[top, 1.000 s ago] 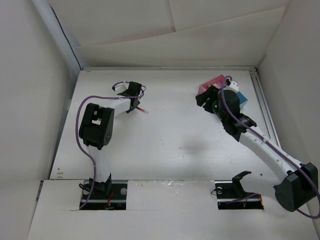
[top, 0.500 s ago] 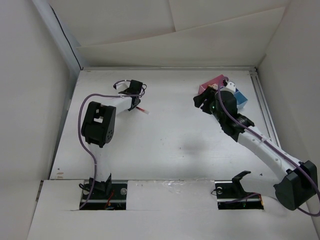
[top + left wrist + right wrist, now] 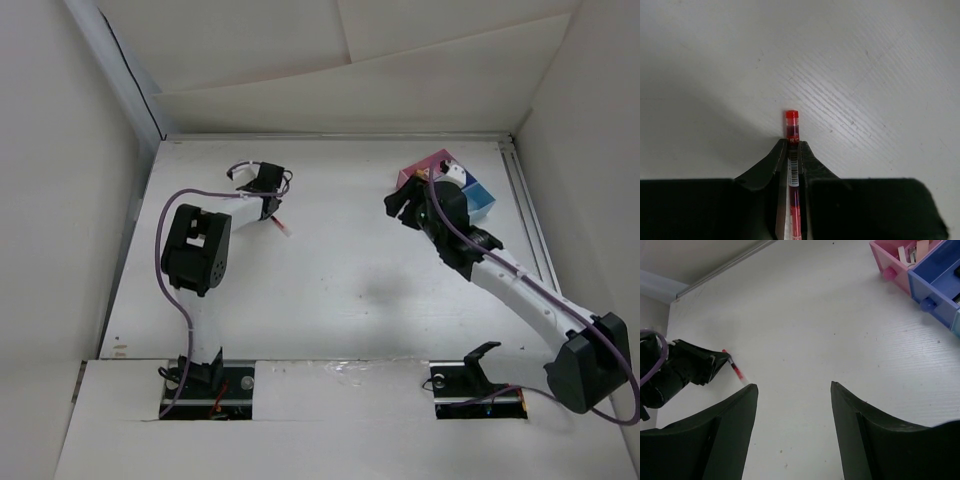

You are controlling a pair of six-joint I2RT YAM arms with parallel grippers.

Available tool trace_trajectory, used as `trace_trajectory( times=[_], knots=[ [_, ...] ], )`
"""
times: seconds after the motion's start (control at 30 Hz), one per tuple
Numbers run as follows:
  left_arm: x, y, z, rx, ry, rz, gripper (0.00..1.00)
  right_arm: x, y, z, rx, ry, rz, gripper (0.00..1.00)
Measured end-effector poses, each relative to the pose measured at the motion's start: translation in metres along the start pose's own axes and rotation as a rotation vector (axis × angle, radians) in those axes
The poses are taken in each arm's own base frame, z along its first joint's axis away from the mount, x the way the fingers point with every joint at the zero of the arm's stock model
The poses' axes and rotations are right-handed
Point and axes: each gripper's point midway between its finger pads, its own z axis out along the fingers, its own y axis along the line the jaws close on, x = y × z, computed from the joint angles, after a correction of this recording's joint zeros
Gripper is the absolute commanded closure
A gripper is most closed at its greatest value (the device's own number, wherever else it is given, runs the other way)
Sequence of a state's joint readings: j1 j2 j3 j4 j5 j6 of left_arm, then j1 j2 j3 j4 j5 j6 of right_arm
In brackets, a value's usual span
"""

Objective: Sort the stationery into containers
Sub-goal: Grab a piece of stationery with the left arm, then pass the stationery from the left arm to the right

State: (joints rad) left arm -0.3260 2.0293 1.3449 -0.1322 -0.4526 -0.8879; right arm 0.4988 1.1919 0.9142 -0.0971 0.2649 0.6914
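Observation:
My left gripper [image 3: 271, 210] is shut on a thin red pen [image 3: 792, 125]. The pen's red cap sticks out past the fingertips just over the white table. The pen also shows in the top view [image 3: 284, 226] and in the right wrist view [image 3: 737, 371]. My right gripper [image 3: 794, 387] is open and empty, above the table left of the containers; it also shows in the top view [image 3: 400, 206]. The pink tray [image 3: 892, 271] holds beige blocks [image 3: 912, 250]. The dark blue tray [image 3: 940, 287] adjoins it. The light blue tray [image 3: 482, 196] sits at the far right.
White walls enclose the table on the left, back and right. A rail [image 3: 525, 215] runs along the right edge beside the trays. My right arm [image 3: 520, 290] stretches diagonally across the right half.
My right gripper has moved a little to the left, away from the trays. My left gripper still holds the pen, which has swung to a slightly steeper angle.

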Motion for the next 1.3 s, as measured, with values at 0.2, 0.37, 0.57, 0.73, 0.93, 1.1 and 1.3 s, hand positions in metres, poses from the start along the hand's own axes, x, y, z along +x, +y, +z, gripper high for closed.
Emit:
trace_trajectory(
  times=[0.2, 0.37, 0.57, 0.73, 0.93, 1.1, 1.3],
  knots=[
    [0.014, 0.018, -0.026, 0.074, 0.037, 0.003, 1.0, 0.017, -0.001, 0.01, -0.003, 0.058, -0.014, 0.33],
    [0.018, 0.022, -0.07, 0.212, 0.034, -0.002, 1.0, 0.047, 0.004, 0.029, -0.041, 0.177, -0.042, 0.33],
    [0.025, 0.015, -0.127, 0.463, 0.021, -0.011, 1.0, 0.081, 0.02, 0.037, -0.155, 0.319, -0.046, 0.72],
    [0.028, 0.013, -0.159, 0.635, 0.017, 0.019, 1.0, 0.087, 0.048, 0.033, -0.303, 0.385, -0.024, 0.82],
    [0.03, 0.006, -0.199, 0.815, -0.012, 0.076, 1.0, 0.094, 0.081, 0.029, -0.456, 0.448, -0.006, 0.53],
    [0.03, -0.001, -0.231, 0.948, -0.031, 0.117, 1.0, 0.112, 0.107, 0.027, -0.55, 0.517, -0.001, 0.45],
    [0.038, -0.004, -0.251, 1.039, -0.032, 0.181, 1.0, 0.128, 0.14, 0.019, -0.642, 0.574, -0.005, 0.41]
  ],
)
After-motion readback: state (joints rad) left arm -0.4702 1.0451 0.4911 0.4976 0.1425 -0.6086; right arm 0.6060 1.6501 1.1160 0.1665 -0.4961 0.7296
